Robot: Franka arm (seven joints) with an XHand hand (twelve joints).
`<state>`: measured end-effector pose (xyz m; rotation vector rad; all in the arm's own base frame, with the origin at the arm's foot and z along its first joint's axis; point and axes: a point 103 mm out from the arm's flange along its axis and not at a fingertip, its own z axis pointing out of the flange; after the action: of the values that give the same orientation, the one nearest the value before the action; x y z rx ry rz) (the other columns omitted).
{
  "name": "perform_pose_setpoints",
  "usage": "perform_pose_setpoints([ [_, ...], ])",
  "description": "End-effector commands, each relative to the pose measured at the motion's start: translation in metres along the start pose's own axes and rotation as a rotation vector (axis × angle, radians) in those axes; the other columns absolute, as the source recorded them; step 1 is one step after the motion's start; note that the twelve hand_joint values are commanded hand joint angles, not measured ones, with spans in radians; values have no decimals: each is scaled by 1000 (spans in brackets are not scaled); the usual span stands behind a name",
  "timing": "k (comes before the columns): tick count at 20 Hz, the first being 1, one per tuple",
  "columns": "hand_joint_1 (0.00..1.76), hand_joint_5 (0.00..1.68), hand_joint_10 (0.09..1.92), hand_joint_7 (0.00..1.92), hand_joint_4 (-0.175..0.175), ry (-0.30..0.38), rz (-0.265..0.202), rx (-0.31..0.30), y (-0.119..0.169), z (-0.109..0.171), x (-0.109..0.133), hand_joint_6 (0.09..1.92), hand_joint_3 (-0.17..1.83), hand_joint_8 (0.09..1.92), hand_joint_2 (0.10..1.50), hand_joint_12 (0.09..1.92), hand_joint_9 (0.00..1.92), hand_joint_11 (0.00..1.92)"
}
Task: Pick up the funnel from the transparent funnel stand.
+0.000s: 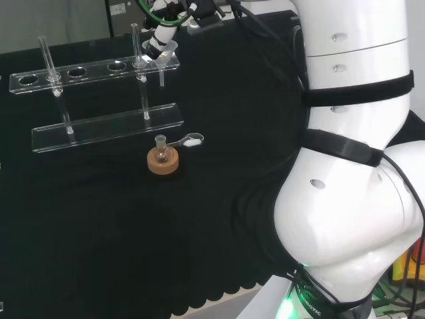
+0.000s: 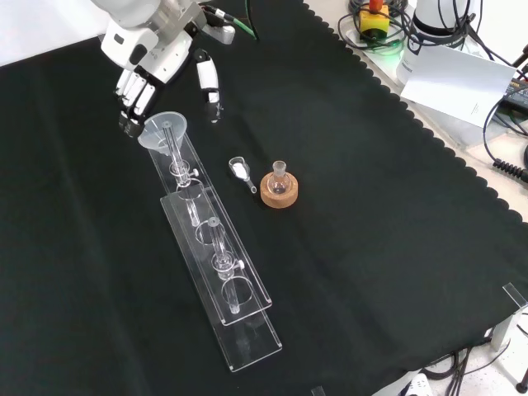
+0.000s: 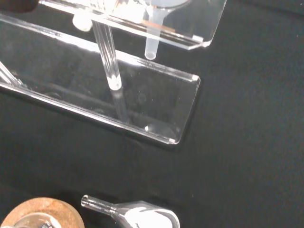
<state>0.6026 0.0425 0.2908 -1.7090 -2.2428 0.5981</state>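
A clear funnel (image 2: 165,130) sits in the end hole of the transparent funnel stand (image 2: 239,313), its stem (image 3: 151,44) hanging below the upper shelf. In the front view the hand (image 2: 151,51) hovers just behind and above the funnel, with its fingers (image 2: 134,97) on the funnel's left and the thumb (image 2: 210,87) on its right. The fingers look straight and hold nothing; I cannot tell whether they touch the rim. In the head view the hand (image 1: 161,34) is at the stand's (image 1: 99,68) right end, over the funnel (image 1: 161,74).
A small glass flask on a cork ring (image 2: 279,191) stands beside the stand, with a small clear scoop (image 2: 242,170) next to it. In the head view the ring (image 1: 163,163) and scoop (image 1: 188,140) lie in front of the stand. Upright clear rods (image 1: 48,60) rise from the stand.
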Motion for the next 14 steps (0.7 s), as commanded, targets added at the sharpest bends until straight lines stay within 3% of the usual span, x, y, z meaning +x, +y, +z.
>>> perform_pose_setpoints([
  [1, 578, 136, 793, 0, -49, -8, -1, 51, 6, 8, -1, 87, 85, 531, 750, 1411, 224, 220],
  [14, 572, 124, 800, 0, -49, -10, -1, 29, 8, 9, -4, 87, 87, 511, 753, 1404, 212, 249],
])
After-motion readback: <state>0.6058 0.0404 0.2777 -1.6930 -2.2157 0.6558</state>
